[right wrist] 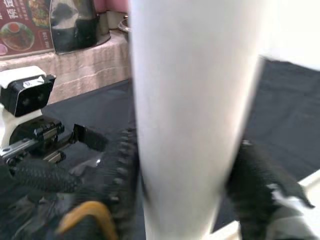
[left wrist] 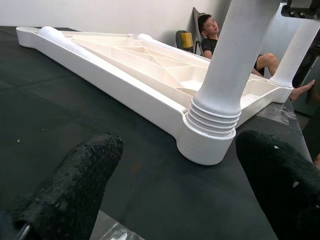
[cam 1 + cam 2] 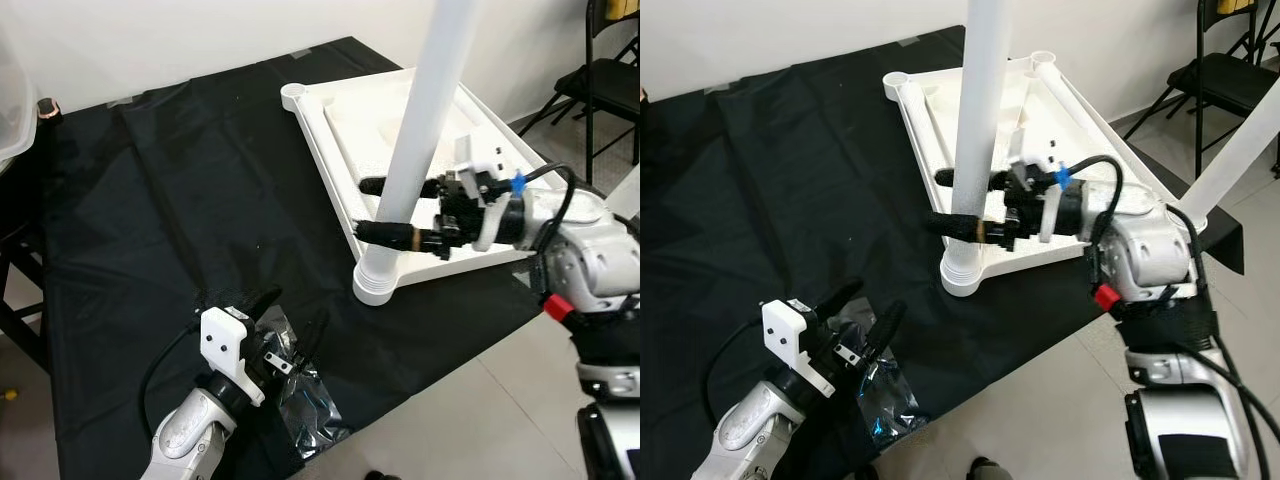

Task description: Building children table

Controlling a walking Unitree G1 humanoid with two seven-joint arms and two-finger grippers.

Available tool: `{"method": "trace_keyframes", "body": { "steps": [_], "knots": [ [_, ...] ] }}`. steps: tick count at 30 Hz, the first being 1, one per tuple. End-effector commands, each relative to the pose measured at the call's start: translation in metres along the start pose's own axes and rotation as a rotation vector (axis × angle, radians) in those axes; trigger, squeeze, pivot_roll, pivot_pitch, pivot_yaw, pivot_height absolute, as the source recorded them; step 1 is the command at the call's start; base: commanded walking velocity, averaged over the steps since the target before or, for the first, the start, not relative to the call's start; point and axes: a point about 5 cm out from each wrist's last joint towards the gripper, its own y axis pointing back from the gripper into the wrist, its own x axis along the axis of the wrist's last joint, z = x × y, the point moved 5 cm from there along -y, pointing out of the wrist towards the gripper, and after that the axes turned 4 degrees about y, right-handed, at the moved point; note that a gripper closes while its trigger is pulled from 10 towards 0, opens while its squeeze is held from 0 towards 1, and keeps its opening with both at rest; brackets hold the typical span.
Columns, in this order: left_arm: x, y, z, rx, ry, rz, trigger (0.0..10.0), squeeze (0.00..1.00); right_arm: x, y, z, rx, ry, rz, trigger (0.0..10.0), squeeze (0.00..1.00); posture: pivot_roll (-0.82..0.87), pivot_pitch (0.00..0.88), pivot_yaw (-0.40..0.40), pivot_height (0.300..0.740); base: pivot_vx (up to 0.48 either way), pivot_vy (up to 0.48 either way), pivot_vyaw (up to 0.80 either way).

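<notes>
Left gripper point(image 3: 862, 315) hovers low over black cloth point(image 3: 180, 200), 2 fingers spread, nothing held, just above a crinkled plastic bag point(image 3: 885, 395). Right gripper point(image 3: 385, 210) clamps the white table leg point(image 3: 425, 130), 1 finger each side. Leg stands upright in the corner socket of the inverted white tabletop point(image 3: 430, 262) lying on the cloth.

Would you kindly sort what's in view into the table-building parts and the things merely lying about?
For the job:
- tabletop, upside down
- leg, standing in its corner socket, right gripper around it
- second leg

Lying about:
- black cloth
- plastic bag by the open left gripper
- folding chair
</notes>
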Motion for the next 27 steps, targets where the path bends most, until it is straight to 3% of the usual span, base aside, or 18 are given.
{"method": "trace_keyframes", "body": {
  "steps": [1, 5, 9, 10, 12, 13, 14, 15, 16, 17, 20, 26, 27],
  "knots": [
    [-0.002, 0.002, 0.002, -0.001, 0.0, -0.012, 10.0, 0.0, 0.004, 0.005, 0.001, 0.019, 0.006, 0.019, 0.0, 0.0, 0.03, 0.218, -0.005, 0.74, 0.0, 0.0, 0.0],
    [-0.002, 0.001, 0.002, -0.002, 0.001, -0.011, 10.0, 0.0, -0.003, 0.013, -0.001, 0.018, -0.02, 0.004, 0.0, 0.0, 0.03, 0.218, -0.005, 0.74, 0.0, 0.0, 0.0],
    [-0.001, 0.002, 0.002, 0.001, 0.0, -0.008, 10.0, 0.0, -0.03, 0.021, -0.011, -0.097, -0.122, 0.003, 0.0, 0.0, 0.02, 0.22, -0.019, 0.74, 0.0, 0.0, 0.0],
    [-0.001, 0.003, 0.001, 0.003, 0.0, -0.007, 10.0, 0.0, -0.046, 0.018, -0.013, -0.168, -0.177, -0.025, 0.0, 0.0, 0.01, 0.223, -0.017, 0.74, 0.0, 0.0, 0.0],
    [-0.001, 0.003, 0.001, 0.003, 0.0, -0.007, 10.0, 0.0, -0.046, 0.018, -0.013, -0.168, -0.177, -0.025, 0.0, 0.0, 0.01, 0.223, -0.017, 0.74, 0.0, 0.0, 0.0],
    [0.0, 0.003, 0.0, 0.005, 0.0, -0.006, 10.0, 0.0, -0.065, 0.015, -0.013, -0.272, -0.204, -0.084, 0.0, 0.0, 0.01, 0.225, -0.014, 0.74, 0.0, 0.0, 0.0],
    [0.0, 0.004, -0.001, 0.005, -0.001, -0.006, 10.0, 0.0, -0.088, 0.016, -0.005, -0.518, -0.226, -0.151, 0.0, 0.0, 0.01, 0.226, -0.011, 0.74, 0.0, 0.0, 0.0],
    [0.0, 0.004, -0.001, 0.003, -0.002, -0.008, 10.0, 0.0, -0.105, 0.027, -0.008, -0.822, -0.245, -0.212, 0.0, 0.0, 0.0, 0.227, -0.006, 0.74, 0.0, 0.0, 0.0],
    [0.0, 0.004, -0.001, 0.001, -0.004, -0.01, 10.0, 0.0, -0.113, 0.043, -0.014, -1.039, -0.258, -0.254, 0.0, 0.0, 0.0, 0.227, -0.006, 0.74, 0.0, 0.0, 0.0],
    [0.0, 0.004, -0.002, -0.001, -0.004, -0.011, 10.0, 0.0, -0.117, 0.048, -0.023, -1.135, -0.269, -0.279, 0.0, 0.0, 0.0, 0.222, 0.0, 0.74, 0.0, 0.0, 0.0],
    [-0.001, 0.004, -0.003, -0.003, -0.003, -0.014, 10.0, 0.0, -0.12, 0.041, -0.033, -1.137, -0.28, -0.29, 0.0, 0.0, -0.02, 0.215, 0.006, 0.74, 0.0, 0.0, 0.0],
    [-0.004, 0.002, -0.003, -0.013, -0.002, -0.02, 10.0, 0.0, -0.12, 0.02, -0.033, -1.072, -0.285, -0.262, 0.0, 0.0, -0.01, 0.198, 0.001, 0.74, 0.0, 0.0, 0.0],
    [-0.004, 0.002, -0.003, -0.013, -0.002, -0.02, 10.0, 0.0, -0.119, 0.018, -0.032, -1.065, -0.281, -0.257, 4.3, 0.0, -0.01, 0.198, 0.001, 0.74, 0.0, 0.0, 0.0]
  ]
}}
